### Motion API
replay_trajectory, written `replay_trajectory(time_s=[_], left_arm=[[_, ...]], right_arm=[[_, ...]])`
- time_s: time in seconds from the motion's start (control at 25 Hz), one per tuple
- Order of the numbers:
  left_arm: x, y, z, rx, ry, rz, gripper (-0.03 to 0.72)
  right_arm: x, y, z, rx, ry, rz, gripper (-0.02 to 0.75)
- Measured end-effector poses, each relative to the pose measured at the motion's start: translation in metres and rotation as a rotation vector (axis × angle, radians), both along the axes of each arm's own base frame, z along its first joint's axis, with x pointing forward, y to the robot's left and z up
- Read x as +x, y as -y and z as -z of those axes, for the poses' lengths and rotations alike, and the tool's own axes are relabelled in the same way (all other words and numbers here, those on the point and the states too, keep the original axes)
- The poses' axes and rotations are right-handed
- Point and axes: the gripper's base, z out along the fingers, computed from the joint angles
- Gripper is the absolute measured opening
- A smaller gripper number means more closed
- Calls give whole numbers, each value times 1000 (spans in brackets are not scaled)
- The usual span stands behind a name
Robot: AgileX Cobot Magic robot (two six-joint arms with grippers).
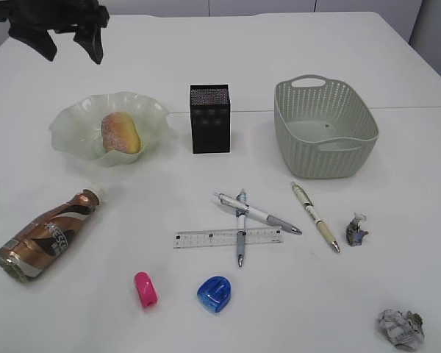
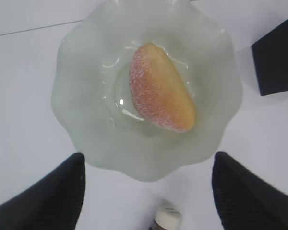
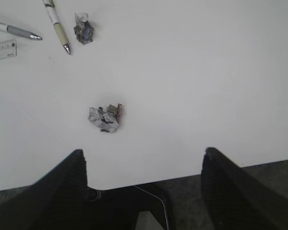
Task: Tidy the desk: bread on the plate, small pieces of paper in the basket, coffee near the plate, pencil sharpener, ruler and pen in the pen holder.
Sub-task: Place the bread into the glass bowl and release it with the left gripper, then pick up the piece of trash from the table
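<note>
The bread (image 1: 120, 132) lies in the wavy glass plate (image 1: 73, 129). High above it, my left gripper (image 2: 148, 158) hangs open and empty, seen at the exterior view's top left corner. The coffee bottle (image 1: 48, 235) lies on its side at the front left. Three pens (image 1: 257, 214) (image 1: 315, 216) (image 1: 240, 243) and a clear ruler (image 1: 206, 238) lie mid-table. In front of them are a pink sharpener (image 1: 145, 289) and a blue one (image 1: 215, 294). Crumpled paper pieces (image 1: 357, 229) (image 1: 400, 328) sit at the right. My right gripper (image 3: 144, 153) is open over the table's near edge, in front of a paper ball (image 3: 105, 118).
The black pen holder (image 1: 209, 118) stands upright at the middle back. The grey-green basket (image 1: 323, 129) sits to its right. In the left wrist view the bottle's cap (image 2: 167, 218) shows just below the plate (image 2: 86, 134). The table's front edge (image 3: 230, 165) runs under my right gripper.
</note>
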Motion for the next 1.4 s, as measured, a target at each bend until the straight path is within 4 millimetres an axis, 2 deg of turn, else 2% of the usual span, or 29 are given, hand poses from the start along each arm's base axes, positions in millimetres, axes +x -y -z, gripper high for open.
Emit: replay_trajectory(time_s=[0.12,0.24,0.44,0.6,0.72,0.84,1.0,1.24,1.4], left_arm=[[-15,-1,-28,-43,42,5,577],[-39,-6,-42,-50,28,7,568],[-95,-20,-44,-27,-58,8,548],[-142,-32,-64,-31,-36,11,534],[-177,-41,-87,-47,30,13,532],[-207,-49,-112,-67,113,15,531],[-241,-58,-138,-92,212,17,525],[-276,-66,-159,-114,305,19,522],[-290,-70,-166,-123,339,19,522]], right_arm=[[7,-2,-8,15,4,-3,572],[14,-5,-8,45,-21,-10,572],[26,-6,-2,55,-78,-17,572],[35,-7,3,47,-121,-43,572],[41,-10,7,44,-150,-83,572],[45,-15,20,42,-195,-135,572],[47,-20,49,34,-258,-183,572],[67,-35,76,3,-280,-326,572],[87,-51,96,-33,-310,-437,572]])
